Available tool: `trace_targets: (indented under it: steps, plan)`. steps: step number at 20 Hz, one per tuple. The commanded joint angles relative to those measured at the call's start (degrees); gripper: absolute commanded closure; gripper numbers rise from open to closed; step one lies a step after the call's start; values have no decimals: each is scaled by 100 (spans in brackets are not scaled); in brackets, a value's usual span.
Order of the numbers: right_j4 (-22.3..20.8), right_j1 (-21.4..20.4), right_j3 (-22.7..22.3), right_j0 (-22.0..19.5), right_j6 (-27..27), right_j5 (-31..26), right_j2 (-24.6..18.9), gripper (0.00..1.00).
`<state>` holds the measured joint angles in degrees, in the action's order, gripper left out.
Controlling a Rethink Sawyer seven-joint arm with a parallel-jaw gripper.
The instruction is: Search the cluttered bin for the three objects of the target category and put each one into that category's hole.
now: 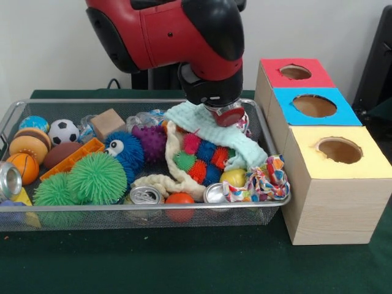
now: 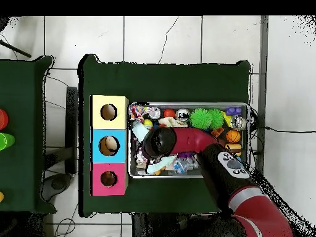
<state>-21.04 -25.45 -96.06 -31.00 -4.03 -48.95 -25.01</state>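
Where green cloth covers table, white-tiled floor beyond.

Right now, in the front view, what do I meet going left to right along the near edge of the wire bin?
Crushed silver can lying on its side → green spiky ball → upright can top with pull tab → orange ball → colourful patterned cloth → yellow-topped wooden box.

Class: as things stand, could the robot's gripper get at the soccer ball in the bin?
Probably yes: the soccer ball lies uncovered on top at the bin's far edge, though the gripper hangs over the mint cloth at the other end.
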Motion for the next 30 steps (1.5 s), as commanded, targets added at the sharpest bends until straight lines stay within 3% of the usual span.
trace_targets:
  steps: [1,7,14,22,30]
  plan:
    - [-144,-37,1073,95,592,-818,109,100]
    - [-240,-9,1277,174,551,-916,56,100]
    - [-488,108,1937,280,116,-1395,57,100]
    - [-1000,342,2213,42,-517,-1112,-41,100]
    - [-1341,571,2242,-93,-508,-677,-107,100]
